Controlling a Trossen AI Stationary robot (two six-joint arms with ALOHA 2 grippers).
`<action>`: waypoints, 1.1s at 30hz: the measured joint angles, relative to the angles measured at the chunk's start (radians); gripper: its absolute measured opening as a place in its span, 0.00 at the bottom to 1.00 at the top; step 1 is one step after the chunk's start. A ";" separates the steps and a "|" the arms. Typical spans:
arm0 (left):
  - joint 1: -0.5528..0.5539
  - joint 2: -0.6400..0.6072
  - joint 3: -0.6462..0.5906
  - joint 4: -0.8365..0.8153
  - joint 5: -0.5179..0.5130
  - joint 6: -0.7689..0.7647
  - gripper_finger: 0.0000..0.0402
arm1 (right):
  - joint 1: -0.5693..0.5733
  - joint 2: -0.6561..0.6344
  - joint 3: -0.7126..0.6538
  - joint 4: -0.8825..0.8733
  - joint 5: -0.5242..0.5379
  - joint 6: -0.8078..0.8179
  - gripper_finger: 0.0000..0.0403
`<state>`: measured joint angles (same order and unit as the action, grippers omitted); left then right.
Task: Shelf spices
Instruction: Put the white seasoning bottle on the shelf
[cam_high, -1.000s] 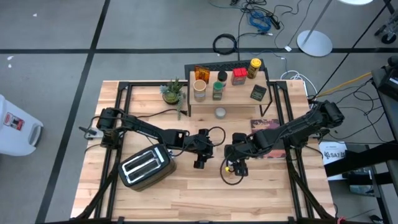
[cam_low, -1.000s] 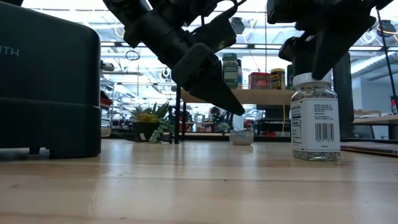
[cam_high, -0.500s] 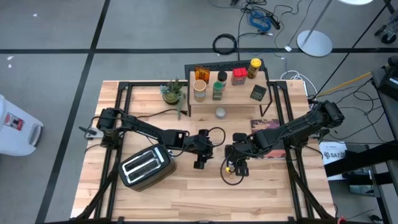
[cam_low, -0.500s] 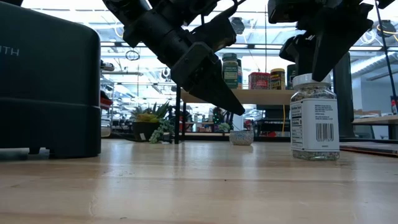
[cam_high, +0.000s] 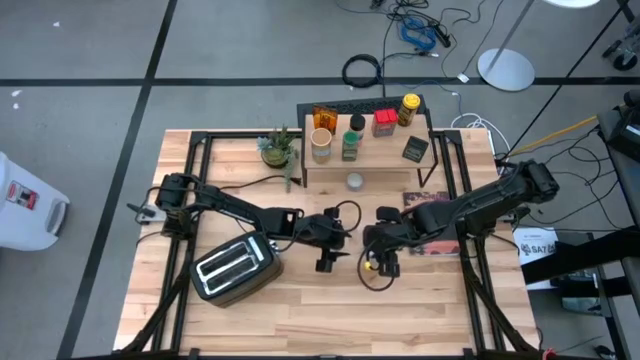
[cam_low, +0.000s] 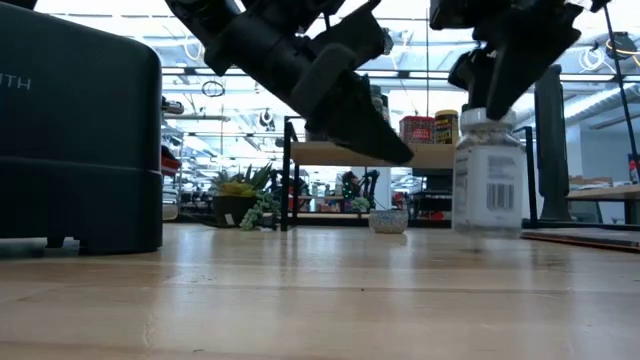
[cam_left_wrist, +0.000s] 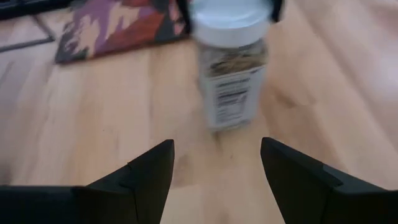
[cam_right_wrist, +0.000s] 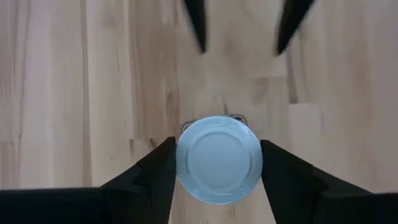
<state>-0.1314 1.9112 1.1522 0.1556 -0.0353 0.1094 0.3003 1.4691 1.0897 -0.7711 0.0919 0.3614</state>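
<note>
Spices sit mostly on the shelf (cam_high: 365, 150) at the table's (cam_high: 300, 310) far edge; we see its light wood top on black legs carrying an orange packet (cam_high: 324, 116), a tan cup-like jar (cam_high: 320, 142), a green jar (cam_high: 350, 146), a red tin (cam_high: 383, 123), a yellow jar (cam_high: 409, 109) and a dark flat tin (cam_high: 415, 149). One small round jar (cam_high: 354, 181) stands under the shelf. Largest nearby clutter: silver toaster (cam_high: 234, 268) at front left, patterned mat (cam_high: 432, 205) to the right, potted plant (cam_high: 278, 146) left of the shelf.

At mid-table the right gripper (cam_right_wrist: 217, 163) grasps a clear glass jar (cam_low: 487, 175), fingers clamped on its pale round lid (cam_right_wrist: 218, 159). In the low view the jar hangs just clear of the tabletop. It holds speckled seasoning and has a white barcode label.

Left gripper (cam_left_wrist: 214, 168) hovers just beside it, fingers spread and holding nothing, pointing at the jar. A cable loop (cam_high: 372, 280) hangs from the right gripper's wrist.
</note>
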 joint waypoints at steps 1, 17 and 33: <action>0.000 0.000 0.000 0.013 0.024 -0.001 0.62 | -0.001 -0.011 0.000 0.000 0.008 0.000 0.47; 0.007 -0.001 0.000 0.237 0.081 -0.051 0.62 | -0.064 -0.157 0.000 0.050 0.017 -0.006 0.47; 0.032 -0.051 0.035 0.241 0.002 0.012 0.62 | -0.072 -0.162 0.176 -0.112 0.101 -0.068 0.46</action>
<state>-0.0989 1.8605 1.1877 0.3968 -0.0337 0.1212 0.2279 1.3067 1.2656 -0.8829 0.1926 0.2932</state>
